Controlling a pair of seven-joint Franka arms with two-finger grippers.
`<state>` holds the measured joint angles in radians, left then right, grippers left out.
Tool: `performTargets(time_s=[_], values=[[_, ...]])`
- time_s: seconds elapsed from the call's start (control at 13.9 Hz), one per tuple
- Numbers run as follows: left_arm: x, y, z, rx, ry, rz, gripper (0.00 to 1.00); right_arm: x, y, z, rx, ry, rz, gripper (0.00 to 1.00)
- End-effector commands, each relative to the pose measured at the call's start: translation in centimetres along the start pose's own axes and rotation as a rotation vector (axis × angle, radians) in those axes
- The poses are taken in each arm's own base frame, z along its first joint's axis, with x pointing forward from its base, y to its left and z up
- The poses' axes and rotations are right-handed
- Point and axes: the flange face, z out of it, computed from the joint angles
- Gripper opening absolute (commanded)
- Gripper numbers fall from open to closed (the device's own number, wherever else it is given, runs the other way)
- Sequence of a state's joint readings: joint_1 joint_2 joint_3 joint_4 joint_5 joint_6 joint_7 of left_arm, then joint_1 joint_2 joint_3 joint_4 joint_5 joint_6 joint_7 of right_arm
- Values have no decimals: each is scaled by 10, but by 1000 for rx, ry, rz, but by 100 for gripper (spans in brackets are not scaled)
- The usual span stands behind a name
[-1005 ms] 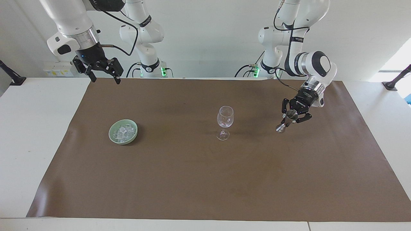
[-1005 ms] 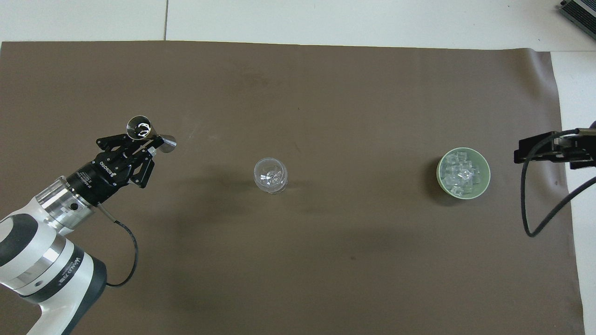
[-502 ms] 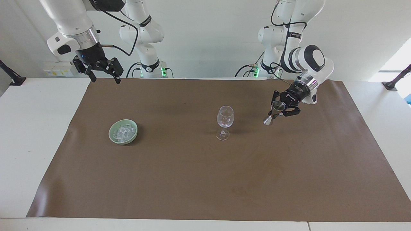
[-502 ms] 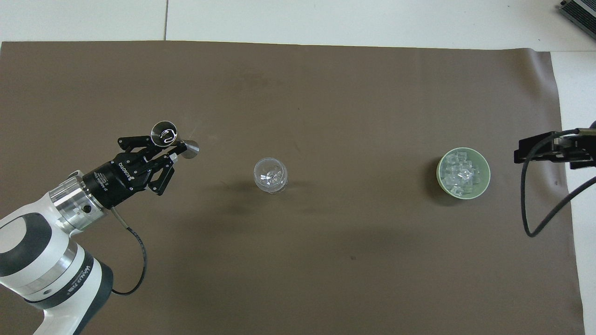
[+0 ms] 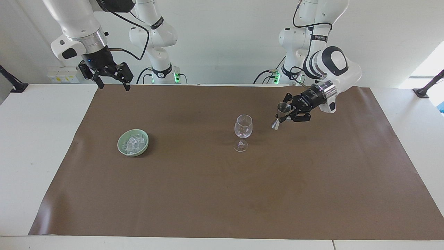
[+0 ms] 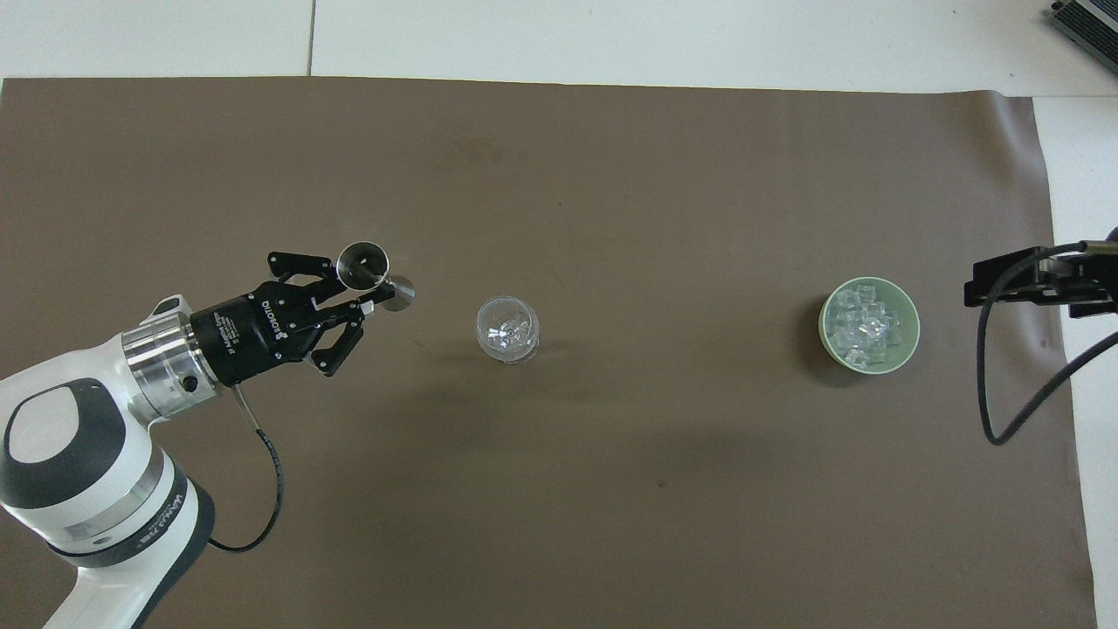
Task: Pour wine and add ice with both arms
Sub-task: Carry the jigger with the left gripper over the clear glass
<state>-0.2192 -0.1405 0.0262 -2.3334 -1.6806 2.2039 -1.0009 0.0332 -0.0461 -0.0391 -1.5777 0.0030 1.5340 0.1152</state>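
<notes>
Left gripper [image 5: 286, 114], fingers clamping jigger [image 5: 280, 116], has moved closer to glass [image 5: 243, 132] mid-tabletop; pour seems imminent. Right gripper [image 5: 111, 81] waits, fingers wide, near robots' edge. Ice [image 5: 133, 143] in bowl [image 5: 124, 148].

a brown mat [image 5: 222, 194] covers most of a white table [image 5: 34, 146], its edges running to the lower corners of the frame. a black clamp mount [image 5: 10, 81] sits at the middle left edge and a second mount [image 5: 428, 85] at the middle right edge. pale wall sockets [image 5: 62, 74] show in the upper left. from overhead, a grey device [image 6: 1087, 22] pokes into the upper right corner, and a seam [image 6: 312, 39] splits the tabletop near the upper left.
</notes>
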Motion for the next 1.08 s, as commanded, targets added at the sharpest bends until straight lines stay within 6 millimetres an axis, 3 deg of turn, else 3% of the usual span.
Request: performTargets(time_s=[0.0, 0.14, 0.36, 1.0], values=[[-7, 4, 10, 45, 36, 29, 0, -6, 1, -3, -6, -5, -23, 100], [-13, 4, 13, 61, 55, 65, 0, -6, 1, -4, -6, -3, -23, 100], [-20, -14, 36, 79, 111, 133, 0, -6, 1, -3, -6, -5, -21, 100], [-32, -34, 63, 30, 293, 402, 0, -6, 1, -4, -6, -3, -21, 100]])
